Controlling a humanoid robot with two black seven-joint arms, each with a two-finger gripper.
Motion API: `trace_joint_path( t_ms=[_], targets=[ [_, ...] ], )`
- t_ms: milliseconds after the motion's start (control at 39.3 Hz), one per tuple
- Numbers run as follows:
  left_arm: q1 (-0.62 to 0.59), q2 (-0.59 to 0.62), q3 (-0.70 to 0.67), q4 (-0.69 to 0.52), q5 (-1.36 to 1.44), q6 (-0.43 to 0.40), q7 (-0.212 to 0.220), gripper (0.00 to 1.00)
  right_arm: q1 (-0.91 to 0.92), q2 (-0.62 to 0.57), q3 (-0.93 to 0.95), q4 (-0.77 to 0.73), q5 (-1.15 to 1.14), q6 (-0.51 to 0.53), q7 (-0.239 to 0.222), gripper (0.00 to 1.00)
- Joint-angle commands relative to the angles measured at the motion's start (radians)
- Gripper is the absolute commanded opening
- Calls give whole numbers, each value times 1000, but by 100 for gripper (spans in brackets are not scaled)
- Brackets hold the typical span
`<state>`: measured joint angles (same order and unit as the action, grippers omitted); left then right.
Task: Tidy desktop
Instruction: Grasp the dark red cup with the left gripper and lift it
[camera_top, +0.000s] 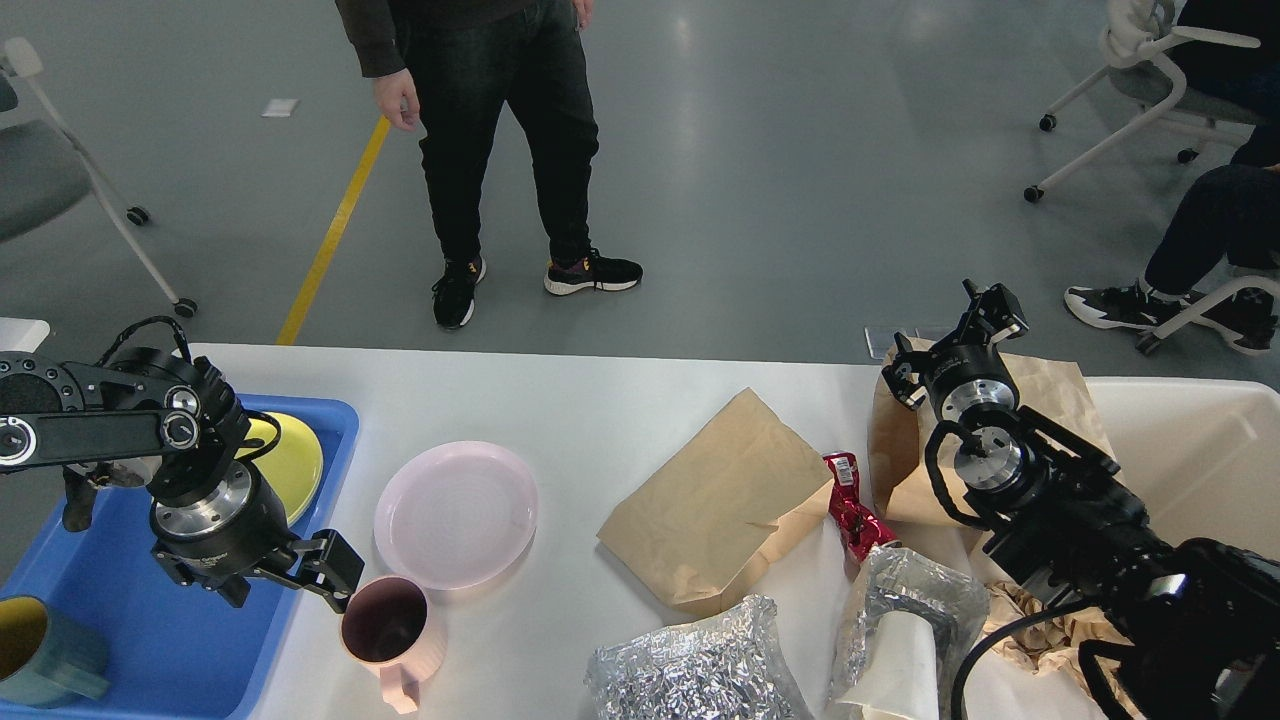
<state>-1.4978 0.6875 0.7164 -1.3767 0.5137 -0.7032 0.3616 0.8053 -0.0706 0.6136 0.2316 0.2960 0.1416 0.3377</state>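
The white desktop (600, 400) spans the view. My left gripper (335, 578) hangs at the blue tray's right edge, its fingertips at the left rim of an upright pink mug (392, 630); I cannot tell whether it grips the rim. A pink plate (457, 513) lies just behind the mug. My right gripper (985, 305) is raised at the far right, over the top of a standing brown paper bag (895, 450); its fingers are too small to tell apart. A flat brown paper bag (715, 500) lies mid-table.
The blue tray (150, 640) holds a yellow plate (290, 460) and a teal mug (40, 655). A red wrapper (855, 510), two foil wads (690, 665), a white cup (900, 675) and crumpled paper (1040, 620) lie front right. A cream bin (1200, 450) stands right. A person (500, 150) stands beyond the table.
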Motion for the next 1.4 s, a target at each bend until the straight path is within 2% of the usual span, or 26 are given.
trace_joint_path(
  t_ms=[0,204,815,1375],
  targets=[
    [4,18,-8,1,0,-2,7,100,0,0,0,0,0,1,0,100],
    [-2,49,-11,2,-1,7,-4,100,0,0,0,0,-1,1,1,100],
    [51,-8,-35,7,0,40,7,100,0,0,0,0,0,1,0,100],
    [133,-78,-98,97,0,53,10,100,0,0,0,0,0,1,0,100]
  ],
)
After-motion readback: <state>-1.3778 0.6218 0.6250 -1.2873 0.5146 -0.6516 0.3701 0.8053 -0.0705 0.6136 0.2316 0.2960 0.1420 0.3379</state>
